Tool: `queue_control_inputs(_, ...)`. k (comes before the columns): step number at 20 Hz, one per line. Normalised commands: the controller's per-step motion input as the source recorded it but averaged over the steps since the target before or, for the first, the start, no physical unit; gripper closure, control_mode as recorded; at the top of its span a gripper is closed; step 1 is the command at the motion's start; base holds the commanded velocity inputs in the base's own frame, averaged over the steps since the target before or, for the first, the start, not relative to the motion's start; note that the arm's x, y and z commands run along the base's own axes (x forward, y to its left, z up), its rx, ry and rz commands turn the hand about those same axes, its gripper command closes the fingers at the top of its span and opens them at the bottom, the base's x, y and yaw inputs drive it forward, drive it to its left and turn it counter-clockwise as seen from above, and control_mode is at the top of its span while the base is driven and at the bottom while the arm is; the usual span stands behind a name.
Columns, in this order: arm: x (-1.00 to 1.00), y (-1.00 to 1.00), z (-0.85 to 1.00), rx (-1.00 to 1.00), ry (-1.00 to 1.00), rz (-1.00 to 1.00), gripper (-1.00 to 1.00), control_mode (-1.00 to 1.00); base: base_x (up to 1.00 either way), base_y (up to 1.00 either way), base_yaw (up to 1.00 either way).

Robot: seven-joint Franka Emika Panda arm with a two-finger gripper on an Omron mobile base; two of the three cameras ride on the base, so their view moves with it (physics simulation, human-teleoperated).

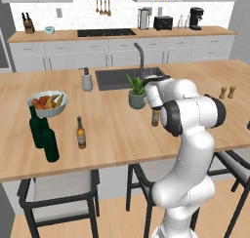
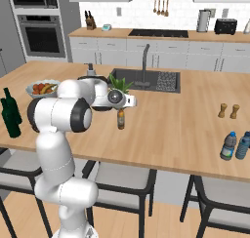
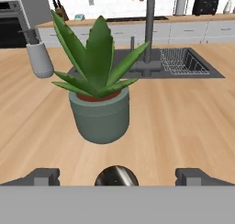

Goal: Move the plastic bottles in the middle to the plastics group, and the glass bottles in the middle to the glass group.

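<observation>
The gripper [image 2: 120,108] was seen at the centre-left of the right base view, directly above a brown beer bottle [image 2: 120,120] that stood on the wooden island counter [image 2: 185,120]. In the left base view the same bottle [image 1: 156,117] was found at the centre of the frame, largely hidden behind the white arm. In the hand view its round metallic cap [image 3: 116,176] was seen at the bottom centre, between the two dark fingertips [image 3: 43,176], which were spread wide on either side and were not touching it.

A potted plant [image 3: 100,99] was shown just beyond the bottle, filling the centre of the hand view, with a grey soap dispenser [image 3: 39,58] at the upper left and the sink [image 3: 183,62] at the upper right.

The glass group was seen at the left of the left base view: two dark green wine bottles [image 1: 49,140] close together and a small amber beer bottle [image 1: 81,133] just to their right, below a fruit bowl [image 1: 48,103]. Two plastic bottles [image 2: 228,145] were shown side by side at the right edge of the right base view, below a pair of wooden shakers [image 2: 228,110].
</observation>
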Motion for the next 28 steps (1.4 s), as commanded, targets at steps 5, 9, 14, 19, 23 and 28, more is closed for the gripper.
queue_control_inputs(5, 0.0, 0.0, 0.0, 0.0, 0.0, 0.0, 1.0, -1.0, 0.0, 0.0, 0.0)
queue_control_inputs(9, 0.0, 0.0, 0.0, 0.0, 0.0, 0.0, 1.0, -1.0, 0.0, 0.0, 0.0)
queue_control_inputs(14, 0.0, 0.0, 0.0, 0.0, 0.0, 0.0, 1.0, -1.0, 0.0, 0.0, 0.0)
queue_control_inputs(19, 0.0, 0.0, 0.0, 0.0, 0.0, 0.0, 1.0, -1.0, 0.0, 0.0, 0.0)
queue_control_inputs(23, -0.25, -0.01, 0.09, 0.0, 0.0, 0.0, 1.0, -1.0, 0.0, 0.0, 0.0)
queue_control_inputs(28, -0.56, 0.0, 0.39, 0.0, 0.0, 0.0, 1.0, -1.0, 0.0, 0.0, 0.0)
